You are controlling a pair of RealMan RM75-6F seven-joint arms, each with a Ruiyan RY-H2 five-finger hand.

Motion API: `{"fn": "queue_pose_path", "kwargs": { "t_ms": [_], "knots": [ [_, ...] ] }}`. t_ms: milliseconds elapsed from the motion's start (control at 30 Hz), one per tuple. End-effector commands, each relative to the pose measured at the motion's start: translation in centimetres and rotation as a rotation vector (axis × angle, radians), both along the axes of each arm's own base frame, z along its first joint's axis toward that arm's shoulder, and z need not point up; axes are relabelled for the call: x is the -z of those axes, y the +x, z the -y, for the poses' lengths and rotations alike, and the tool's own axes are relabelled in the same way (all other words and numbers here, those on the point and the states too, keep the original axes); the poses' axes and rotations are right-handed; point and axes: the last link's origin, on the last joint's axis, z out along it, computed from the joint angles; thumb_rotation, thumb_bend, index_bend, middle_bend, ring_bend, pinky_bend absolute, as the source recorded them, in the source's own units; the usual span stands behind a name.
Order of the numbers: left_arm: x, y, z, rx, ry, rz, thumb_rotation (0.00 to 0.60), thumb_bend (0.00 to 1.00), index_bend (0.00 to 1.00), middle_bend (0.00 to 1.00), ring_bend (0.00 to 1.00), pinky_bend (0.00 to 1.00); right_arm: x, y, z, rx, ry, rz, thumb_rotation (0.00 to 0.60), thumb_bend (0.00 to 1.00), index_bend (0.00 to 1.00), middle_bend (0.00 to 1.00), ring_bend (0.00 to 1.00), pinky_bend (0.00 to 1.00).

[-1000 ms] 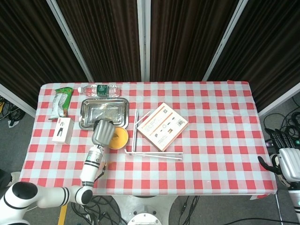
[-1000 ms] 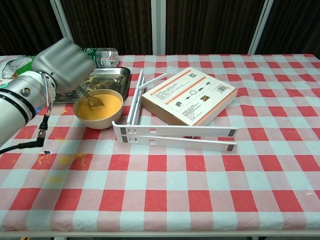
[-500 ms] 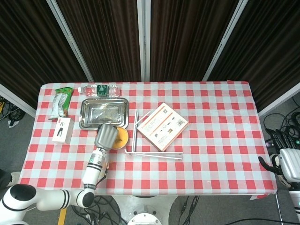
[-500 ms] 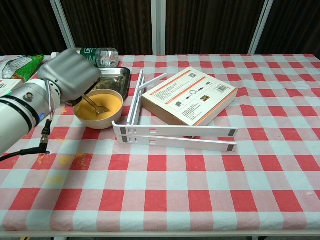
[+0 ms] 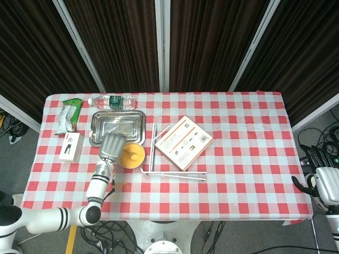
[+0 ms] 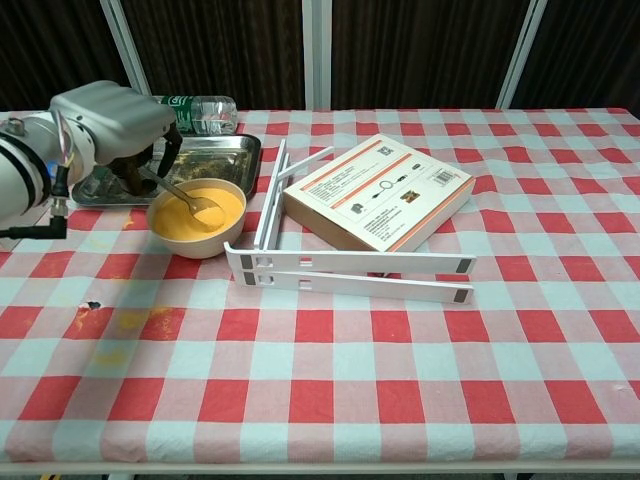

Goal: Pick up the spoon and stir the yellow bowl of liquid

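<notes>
Left hand (image 6: 112,118) holds spoon (image 6: 184,195) in yellow bowl (image 6: 197,217)

Both views are evenly and brightly lit from overhead, with only soft, short shadows beneath the white folding metal rack (image 6: 345,268). Left of the rack, the shiny steel tray (image 5: 117,127) carries mild glare. Behind the rack, the dark curtains (image 5: 122,42) stay dim. Focus is sharp throughout.

Spoon (image 6: 183,196) in bowl (image 6: 196,219), before tray (image 6: 213,152).
</notes>
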Motion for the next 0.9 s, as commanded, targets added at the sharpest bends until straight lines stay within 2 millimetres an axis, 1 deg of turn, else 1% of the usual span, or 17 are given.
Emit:
{"fn": "queue_pose_path", "kwargs": {
  "t_ms": [33, 167, 267, 333, 467, 600, 900],
  "knots": [
    [-0.8, -0.3, -0.2, -0.021, 0.013, 0.027, 0.600, 0.43, 0.69, 0.99, 0.93, 0.98, 0.0, 0.0, 0.0, 0.000, 0.000, -0.001, 0.600, 0.22, 0.02, 0.10, 0.00, 0.07],
    [-1.8, -0.7, 0.0, -0.015, 0.040, 0.015, 0.600, 0.43, 0.69, 0.99, 0.93, 0.98, 0.0, 0.1, 0.0, -0.003, 0.001, 0.000, 0.600, 0.22, 0.02, 0.10, 0.00, 0.07],
    [-1.8, -0.7, 0.5, 0.017, 0.040, -0.027, 0.600, 0.43, 0.69, 0.99, 0.93, 0.98, 0.0, 0.1, 0.0, -0.006, 0.001, 0.002, 0.600, 0.22, 0.02, 0.10, 0.00, 0.07],
    [-1.7, -0.6, 0.6, 0.080, 0.071, -0.096, 0.600, 0.43, 0.69, 0.99, 0.93, 0.98, 0.1, 0.1, 0.0, -0.006, 0.002, 0.002, 0.600, 0.22, 0.02, 0.10, 0.00, 0.07],
    [-1.0, -0.3, 0.9, 0.292, 0.179, -0.318, 0.600, 0.44, 0.69, 1.00, 0.93, 0.98, 0.0, 0.2, -0.1, -0.008, 0.000, -0.001, 0.600, 0.22, 0.02, 0.10, 0.00, 0.07],
    [-0.5, -0.4, 1.3, 0.387, 0.224, -0.395, 0.600, 0.44, 0.69, 1.00, 0.94, 0.98, -0.2, 0.2, -0.2, -0.005, -0.006, -0.002, 0.600, 0.22, 0.02, 0.10, 0.00, 0.07],
    [-1.2, -0.5, 2.0, 0.601, 0.269, -0.540, 0.600, 0.44, 0.69, 1.00, 0.94, 0.98, -0.4, 0.4, -0.3, -0.008, -0.010, -0.003, 0.600, 0.22, 0.02, 0.10, 0.00, 0.07]
  ]
}}
